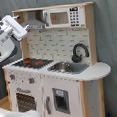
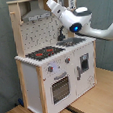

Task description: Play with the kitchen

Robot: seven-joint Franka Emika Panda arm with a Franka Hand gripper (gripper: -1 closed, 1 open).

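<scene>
While the arm's end effector [image 2: 50, 3], its fingers' spread impossible to tell, hovers by the grey hood [image 2: 36, 14] at eleven o'clock, the kitchen [image 1: 55, 70] stands upright below, so approach slowly toward one fixture.

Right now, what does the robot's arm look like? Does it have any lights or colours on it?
The arm is smooth and white, made of rounded, tube-like sections. In the second exterior view one bulging joint carries a dark round patch with a glowing blue light. In the first exterior view, grey bands show between the white shells, and its white end is blockier. I see no loose cables or writing.
</scene>
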